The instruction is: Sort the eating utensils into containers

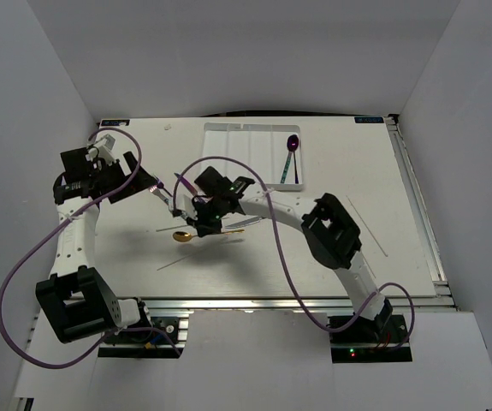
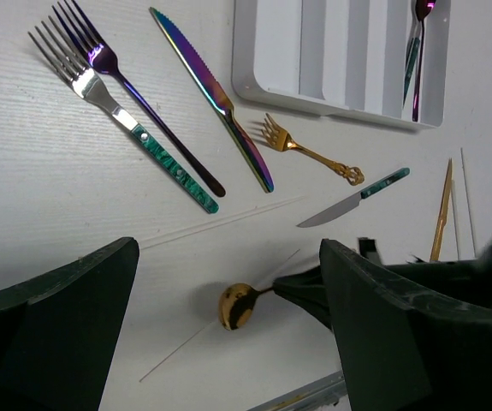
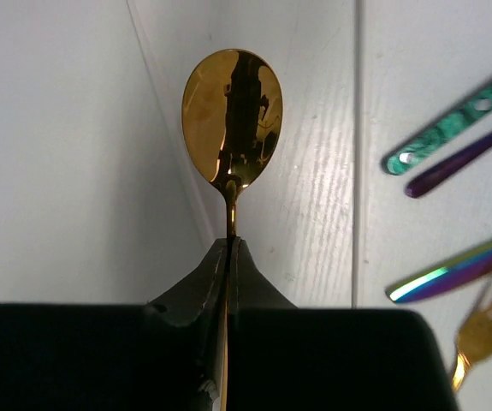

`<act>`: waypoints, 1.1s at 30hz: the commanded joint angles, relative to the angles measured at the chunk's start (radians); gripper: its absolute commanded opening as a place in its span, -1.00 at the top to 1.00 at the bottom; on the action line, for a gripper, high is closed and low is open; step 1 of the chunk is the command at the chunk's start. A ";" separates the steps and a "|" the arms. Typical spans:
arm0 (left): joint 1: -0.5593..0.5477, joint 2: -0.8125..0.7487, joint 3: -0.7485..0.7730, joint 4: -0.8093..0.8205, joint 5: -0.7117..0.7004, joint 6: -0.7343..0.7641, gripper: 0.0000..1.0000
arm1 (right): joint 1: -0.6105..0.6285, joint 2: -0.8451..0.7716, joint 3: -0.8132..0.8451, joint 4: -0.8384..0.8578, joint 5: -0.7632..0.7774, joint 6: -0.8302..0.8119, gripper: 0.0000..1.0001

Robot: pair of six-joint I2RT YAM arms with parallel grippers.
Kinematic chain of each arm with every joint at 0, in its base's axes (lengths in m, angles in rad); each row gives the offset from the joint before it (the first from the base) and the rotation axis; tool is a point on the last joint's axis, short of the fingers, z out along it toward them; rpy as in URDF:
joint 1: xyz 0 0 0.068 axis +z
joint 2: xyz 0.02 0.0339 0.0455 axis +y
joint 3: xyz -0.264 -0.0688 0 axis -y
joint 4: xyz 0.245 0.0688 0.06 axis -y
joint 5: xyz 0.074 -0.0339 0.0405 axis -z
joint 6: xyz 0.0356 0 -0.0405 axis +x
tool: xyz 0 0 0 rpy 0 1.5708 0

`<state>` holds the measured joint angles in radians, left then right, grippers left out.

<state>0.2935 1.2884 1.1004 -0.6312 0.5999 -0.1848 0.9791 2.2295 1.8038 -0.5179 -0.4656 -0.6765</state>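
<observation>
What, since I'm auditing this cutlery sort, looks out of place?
Nothing is damaged or spilled. The small gold metal fork and the teal-handled silver knife lie askew on the table, outside the white divided plastic tray.

Gold spoon [image 3: 232,116]: polished metal, mirror-bright. Iridescent knife [image 2: 203,78]: glossy metal with a rainbow sheen. Fork [image 2: 143,135]: shiny silver metal, teal patterned handle. Tray [image 2: 267,43]: smooth white plastic, slight gloss. Bench [image 3: 57,171]: white, matt, faintly grained. Right end effector [image 3: 230,248]: matt black.
</observation>
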 commanded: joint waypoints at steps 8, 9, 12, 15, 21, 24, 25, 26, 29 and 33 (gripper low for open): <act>-0.007 -0.017 0.006 0.105 0.040 0.001 -0.97 | -0.193 -0.277 -0.069 0.186 -0.076 0.483 1.00; -0.016 -0.018 0.007 0.110 0.009 0.022 -0.96 | -0.244 -0.290 -0.078 0.200 -0.055 0.541 1.00; -0.106 -0.014 0.022 0.116 -0.128 0.076 -0.96 | -0.360 -0.303 -0.081 0.245 0.016 0.630 1.00; -0.209 -0.012 0.032 0.123 -0.250 0.117 -0.96 | -0.476 -0.304 -0.078 0.291 0.126 0.748 1.00; -0.280 0.008 0.029 0.159 -0.316 0.099 -0.96 | -0.631 -0.239 -0.017 0.314 0.338 0.925 1.00; -0.280 0.029 0.039 0.166 -0.338 0.081 -0.96 | -0.660 -0.185 0.025 0.317 0.402 0.965 1.00; -0.280 0.041 0.048 0.168 -0.344 0.076 -0.96 | -0.663 -0.171 0.032 0.318 0.418 0.974 1.00; -0.280 0.048 0.052 0.172 -0.356 0.068 -0.96 | -0.669 -0.156 0.049 0.318 0.429 0.995 1.00; -0.280 0.068 0.070 0.169 -0.374 0.059 -0.96 | -0.671 -0.093 0.081 0.311 0.456 1.028 1.00; -0.280 0.077 0.087 0.162 -0.396 0.064 -0.96 | -0.672 -0.010 0.129 0.300 0.542 1.077 1.00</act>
<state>0.0120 1.3788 1.1336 -0.4797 0.2409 -0.1162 0.3023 2.1906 1.8641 -0.2379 -0.0135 0.3305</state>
